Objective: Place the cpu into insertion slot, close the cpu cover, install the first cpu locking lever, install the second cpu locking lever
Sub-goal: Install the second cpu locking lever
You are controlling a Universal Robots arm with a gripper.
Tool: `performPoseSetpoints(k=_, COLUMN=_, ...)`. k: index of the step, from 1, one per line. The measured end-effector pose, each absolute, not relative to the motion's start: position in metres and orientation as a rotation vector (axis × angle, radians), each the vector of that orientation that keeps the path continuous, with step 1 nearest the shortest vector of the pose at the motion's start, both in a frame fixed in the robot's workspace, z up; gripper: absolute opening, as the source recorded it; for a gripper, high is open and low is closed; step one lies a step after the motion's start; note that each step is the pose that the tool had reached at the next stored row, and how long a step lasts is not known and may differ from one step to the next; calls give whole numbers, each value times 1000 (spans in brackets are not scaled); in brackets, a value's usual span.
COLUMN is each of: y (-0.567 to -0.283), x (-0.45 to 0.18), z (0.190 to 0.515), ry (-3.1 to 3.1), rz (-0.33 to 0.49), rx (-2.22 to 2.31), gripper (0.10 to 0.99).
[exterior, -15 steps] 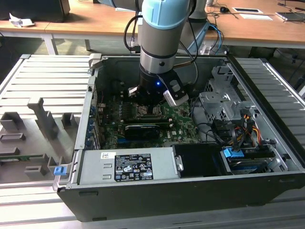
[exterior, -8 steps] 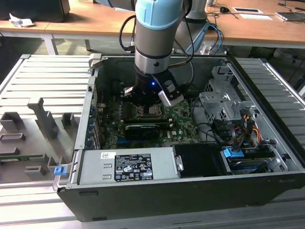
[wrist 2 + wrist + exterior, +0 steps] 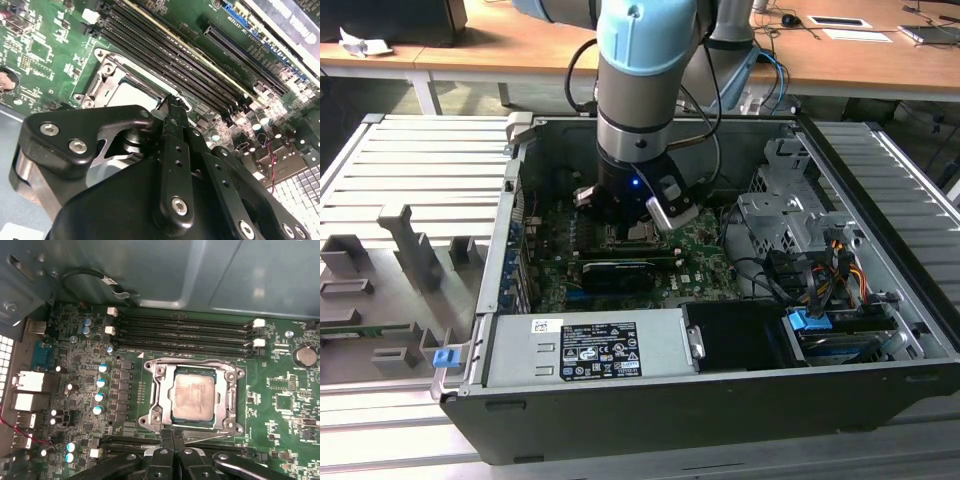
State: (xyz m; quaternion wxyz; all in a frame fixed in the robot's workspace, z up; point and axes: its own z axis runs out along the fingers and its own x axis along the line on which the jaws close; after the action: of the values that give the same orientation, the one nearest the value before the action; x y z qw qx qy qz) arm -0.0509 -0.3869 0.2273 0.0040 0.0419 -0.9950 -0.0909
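while one cpu (image 3: 192, 399) sits under one cpu cover (image 3: 229, 385), closed fingers (image 3: 171, 437) hover close.

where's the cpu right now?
The cpu sits in the insertion slot in the first wrist view, framed by the cpu cover, beside the memory slots.

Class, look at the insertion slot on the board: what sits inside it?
The cpu lies inside the insertion slot, framed by the cpu cover. The contacts beneath are hidden by the chip.
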Motion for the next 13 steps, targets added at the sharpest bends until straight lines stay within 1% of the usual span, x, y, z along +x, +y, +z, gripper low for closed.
performPoseSetpoints(k=3, y=-388, x=-51, z=223, ry=-3117, rz=-292, rx=131, gripper=106)
performPoseSetpoints(k=5, y=-394, x=-52, z=223, ry=-3111, rz=-371, rx=132, gripper=106)
performPoseSetpoints(k=6, y=-397, x=-52, z=222, ry=-3109, rz=-390, rx=132, gripper=106)
performPoseSetpoints(k=13, y=-406, x=-62, z=221, ry=-3102, rz=-430, rx=157, gripper=106)
